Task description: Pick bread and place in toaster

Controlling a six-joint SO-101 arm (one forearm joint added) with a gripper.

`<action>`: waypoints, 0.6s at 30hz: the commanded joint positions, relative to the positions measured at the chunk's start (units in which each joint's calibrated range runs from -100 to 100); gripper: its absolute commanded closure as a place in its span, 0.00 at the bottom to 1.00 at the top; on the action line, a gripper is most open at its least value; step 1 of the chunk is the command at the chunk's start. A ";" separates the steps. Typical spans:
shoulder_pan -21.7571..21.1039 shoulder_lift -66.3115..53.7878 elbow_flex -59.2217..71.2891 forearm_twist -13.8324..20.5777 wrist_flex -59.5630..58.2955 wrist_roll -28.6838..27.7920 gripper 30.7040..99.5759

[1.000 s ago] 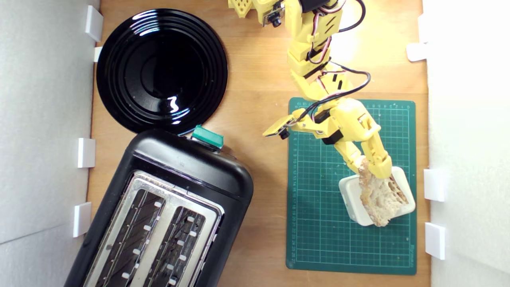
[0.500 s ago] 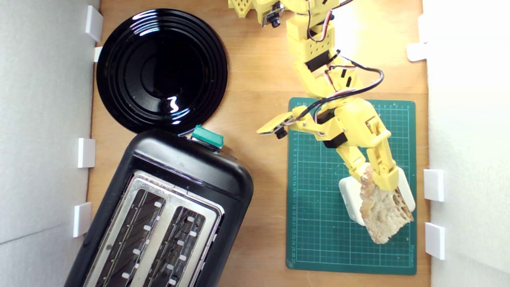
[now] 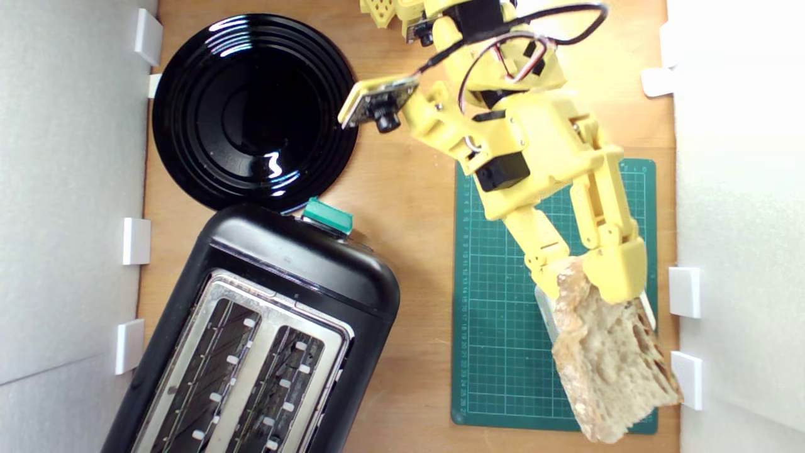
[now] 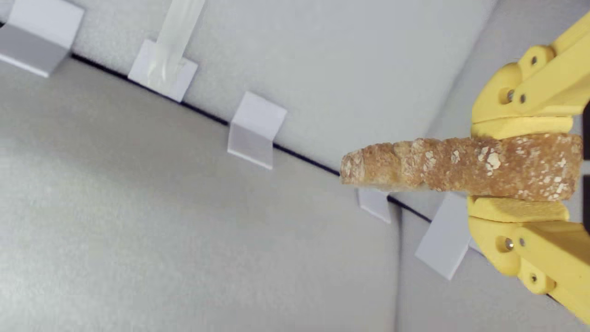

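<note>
The bread (image 3: 607, 362) was held aloft at the exterior view's lower right, above the green cutting mat (image 3: 497, 352) and well apart from the toaster (image 3: 264, 333). In the wrist view the bread (image 4: 461, 163) was seen edge-on, crust outward, clamped between the two yellow jaws; the gripper (image 3: 588, 277) was closed on one end of the slice, the greater part hanging free beyond the fingertips. A white block (image 3: 546, 308) was partly visible beneath the slice, on the mat. No contact between bread and block could be confirmed.

The step in hand was judged to be the carry toward the toaster. The toaster lay diagonally at the exterior view's lower left, both slots (image 3: 251, 371) open upward and apparently empty, the teal lever knob (image 3: 327, 216) on the end nearer the black plate (image 3: 255, 113).

Notes for a clean carry:
- Because the grip was at one end only, swing was considered likely; slow travel was advised.
- The slice was to be rotated so that its flat faces ran parallel to the slanted slots.
- The free edge was to be centred over one slot before descent, clear of the silver top plate (image 3: 280, 299).
- Release was advised only once the lower edge sat inside the slot.
</note>
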 commanded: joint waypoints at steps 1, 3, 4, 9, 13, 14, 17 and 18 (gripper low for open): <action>0.89 -5.77 -11.71 -0.69 10.01 2.56 0.64; 0.89 -5.43 -19.34 -0.69 17.60 4.18 0.64; 0.89 -5.35 -23.06 -0.69 20.67 5.07 0.64; 2.10 -2.94 -38.95 -0.69 32.70 8.94 0.64; 2.83 0.64 -51.30 -0.69 41.83 11.40 0.64; 2.83 1.64 -54.29 -0.69 44.39 12.39 0.64; 2.83 4.63 -62.64 -0.69 51.39 15.85 0.64; 2.91 5.55 -65.46 -0.69 53.61 17.26 0.64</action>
